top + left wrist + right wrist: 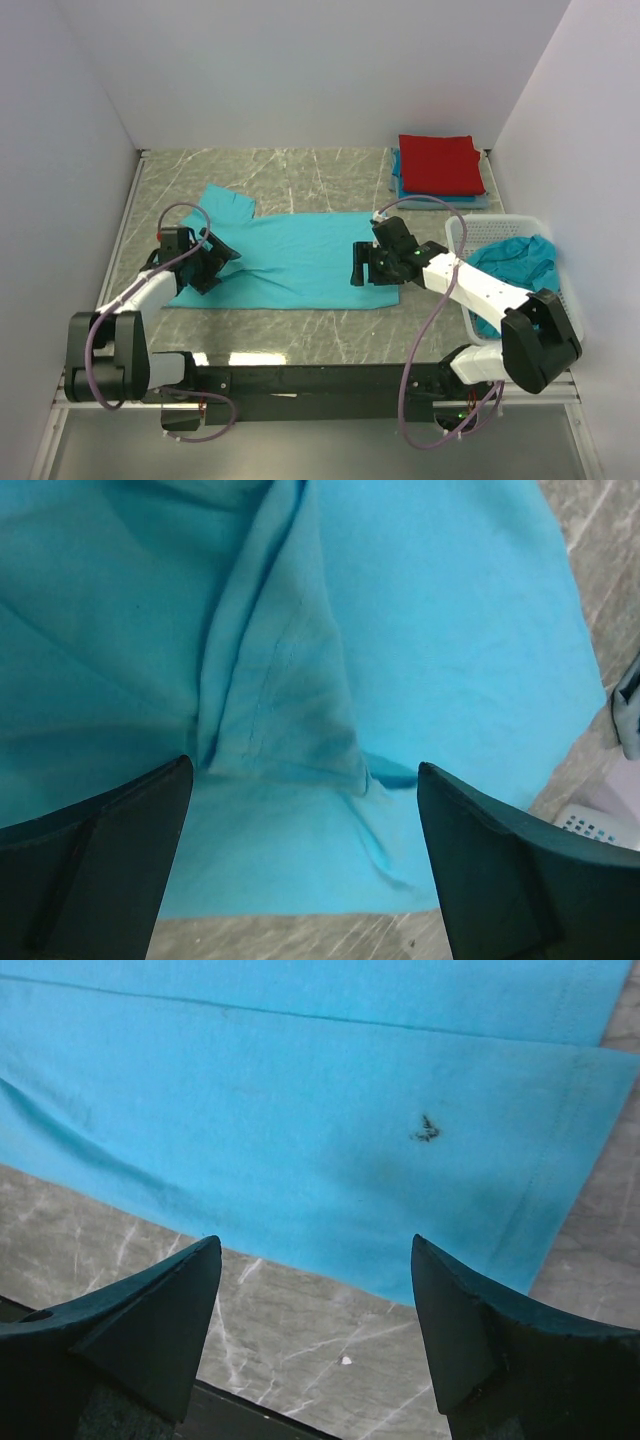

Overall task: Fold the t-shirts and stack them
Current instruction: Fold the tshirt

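Left gripper [205, 262] wide apart, empty, above shirt [300, 255] sleeve end, right gripper [360, 266] likewise above hem, shirt's length running left-right.

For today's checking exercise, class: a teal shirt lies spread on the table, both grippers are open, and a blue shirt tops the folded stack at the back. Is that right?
Not quite. The top view shows a red shirt on top at the back, with the blue shirt under it. The rest stands.
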{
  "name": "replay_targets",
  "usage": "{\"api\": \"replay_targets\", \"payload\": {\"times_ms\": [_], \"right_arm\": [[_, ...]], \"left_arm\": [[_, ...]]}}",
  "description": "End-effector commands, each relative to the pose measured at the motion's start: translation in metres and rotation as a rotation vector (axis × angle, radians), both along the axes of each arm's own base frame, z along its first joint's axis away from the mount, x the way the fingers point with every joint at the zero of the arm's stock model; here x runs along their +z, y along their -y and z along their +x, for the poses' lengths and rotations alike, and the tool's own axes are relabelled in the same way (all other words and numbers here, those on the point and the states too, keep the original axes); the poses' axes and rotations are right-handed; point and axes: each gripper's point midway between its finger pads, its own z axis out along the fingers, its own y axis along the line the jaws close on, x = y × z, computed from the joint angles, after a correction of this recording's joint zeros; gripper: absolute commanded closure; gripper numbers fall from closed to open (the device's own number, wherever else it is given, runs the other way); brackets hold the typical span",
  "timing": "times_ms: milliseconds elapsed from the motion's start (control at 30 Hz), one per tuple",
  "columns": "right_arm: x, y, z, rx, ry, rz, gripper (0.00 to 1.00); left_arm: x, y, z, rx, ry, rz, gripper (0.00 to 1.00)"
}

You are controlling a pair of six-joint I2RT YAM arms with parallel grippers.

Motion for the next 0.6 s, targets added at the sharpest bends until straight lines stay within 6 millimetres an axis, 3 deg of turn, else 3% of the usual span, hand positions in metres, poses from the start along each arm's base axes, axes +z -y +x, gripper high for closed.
{"api": "replay_targets", "payload": {"times_ms": [0, 200, 300, 367, 400, 433, 467, 500, 567], "right_arm": [[0.023, 0.004, 0.013, -0.039, 0.085, 0.001, 0.17], [0.028, 0.01, 0.016, -0.062, 0.101, -0.003, 0.17], [0.03, 0.011, 0.017, -0.07, 0.107, -0.004, 0.17], [0.032, 0.012, 0.019, -0.076, 0.114, -0.001, 0.17], [0.034, 0.011, 0.019, -0.077, 0.12, 0.001, 0.17], [0.036, 0.012, 0.02, -0.083, 0.124, 0.003, 0.17], [0.037, 0.012, 0.021, -0.085, 0.128, 0.006, 0.17], [0.041, 0.012, 0.021, -0.085, 0.135, 0.011, 0.17], [0.041, 0.015, 0.022, -0.097, 0.144, -0.004, 0.17]], "left_arm": [[0.014, 0.0, 0.026, -0.016, 0.087, 0.02, 0.01], [0.009, 0.01, 0.04, -0.052, 0.096, -0.017, 0.01], [0.03, 0.011, 0.067, -0.052, 0.196, -0.023, 0.01], [0.03, 0.009, 0.08, -0.045, 0.201, -0.011, 0.0], [0.042, 0.01, 0.094, -0.05, 0.224, -0.017, 0.01], [0.048, 0.023, 0.098, -0.096, 0.235, -0.037, 0.0], [0.046, 0.026, 0.104, -0.1, 0.224, -0.041, 0.01], [0.059, 0.027, 0.117, -0.094, 0.252, -0.044, 0.0], [0.064, 0.033, 0.127, -0.112, 0.265, -0.046, 0.01]]}}
